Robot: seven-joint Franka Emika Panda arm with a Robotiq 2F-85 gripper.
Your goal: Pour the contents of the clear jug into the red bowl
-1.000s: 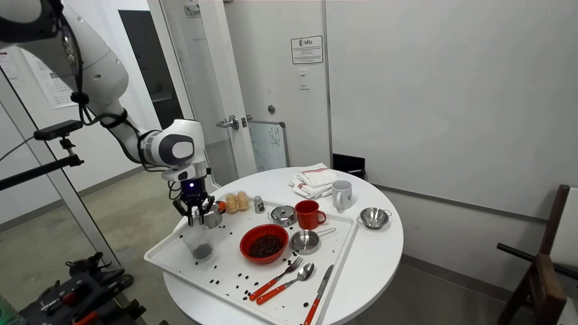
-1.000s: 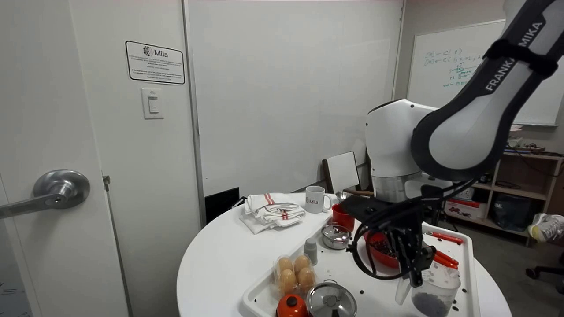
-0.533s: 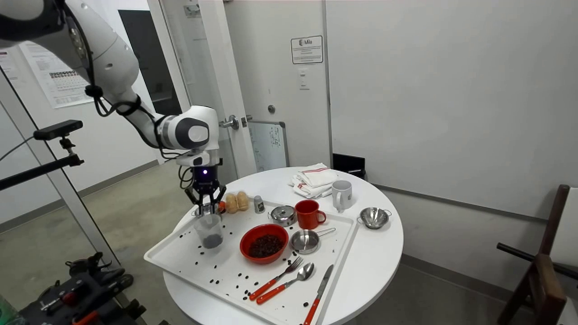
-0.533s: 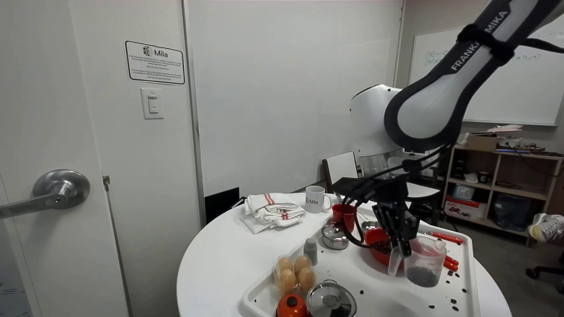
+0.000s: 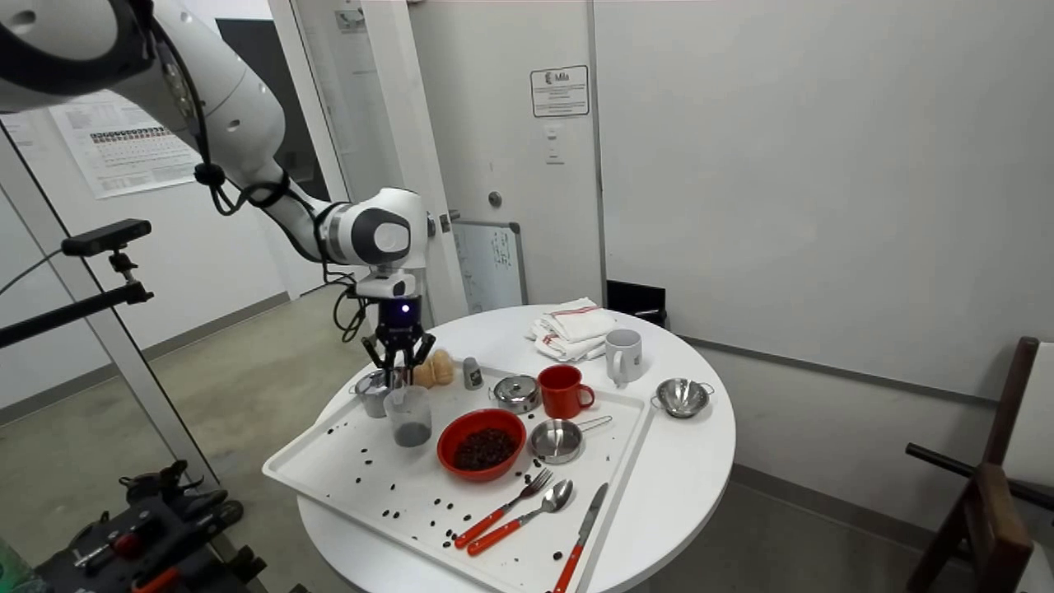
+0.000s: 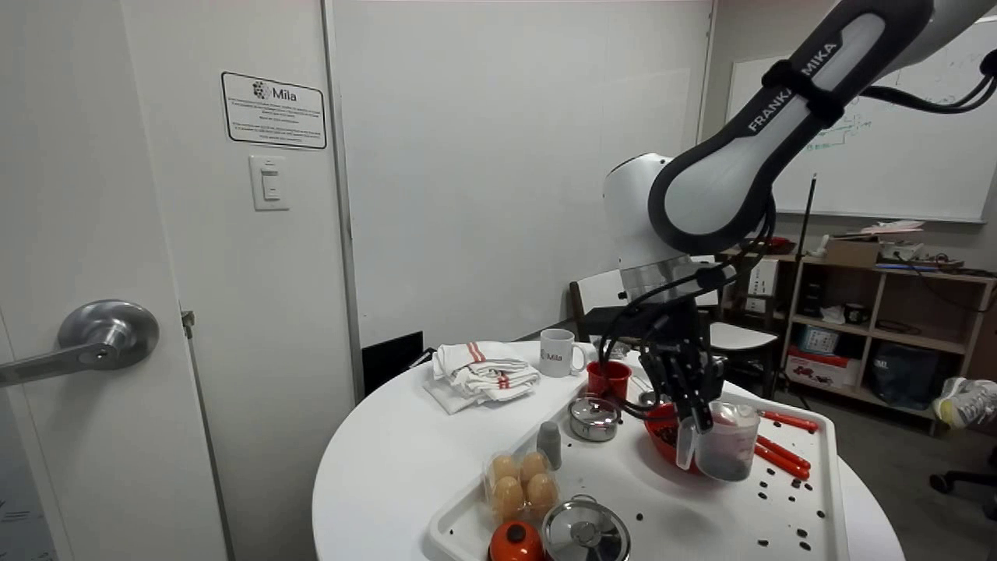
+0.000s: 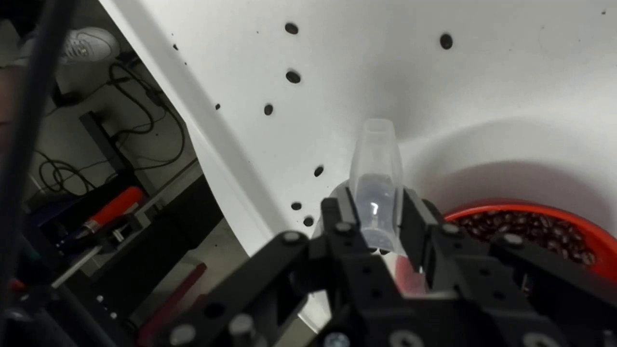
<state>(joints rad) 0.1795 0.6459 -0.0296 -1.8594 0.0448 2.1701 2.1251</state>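
Because the gripper [image 7: 377,212] has swung the jug [image 5: 409,417] across the tray [image 5: 323,458], the jug now hangs just beside the bowl [image 5: 478,420], so the approach looks nearly done and the pour not yet begun. The gripper is closed on the jug's handle [image 7: 378,149], pinching it from both sides; the jug is upright and seems lifted off the tray. What look like its contents [image 5: 412,433] show dark low inside, too dim to tell the amount. Compared with a second ago, jug and gripper have come clearly nearer the bowl in both exterior views, while the bowl and the beans [image 5: 484,450] in it look unmoved. Stray beans [image 7: 293,77] dot the tray, some newly in sight where the jug had blocked them. What remains, I judge, is to bring the jug over the bowl and tilt; tipped from here, the contents might land short.
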